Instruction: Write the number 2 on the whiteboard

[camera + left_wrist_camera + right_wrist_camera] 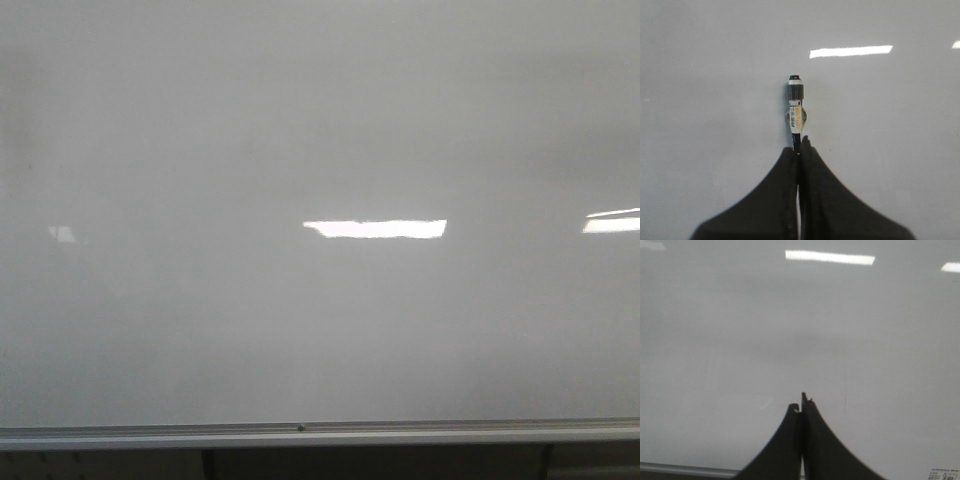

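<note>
You face the whiteboard [200,150], a glossy white-grey sheet that fills almost the whole front view, with its silver rail [320,434] running along the lower edge and dark supports just visible beneath it. Bright rectangular reflections [375,229] sit on the surface, one near the middle and another at the right edge, with a faint one far to the left. You see no drawn stroke anywhere on the board in any view, so the number 2 is not yet written, and neither arm shows in the front view. In the left wrist view your left gripper [799,150] has its black fingers [775,200] pressed together on nothing, and a marker [796,107] lies on the board beyond the fingertips, not held. The marker has a grey collar and a white label with orange print. In the right wrist view your right gripper [801,407] has its fingers [825,450] together with nothing between them, pointing at the bare board, and a strip of the rail shows at the lower left corner of that view.
</note>
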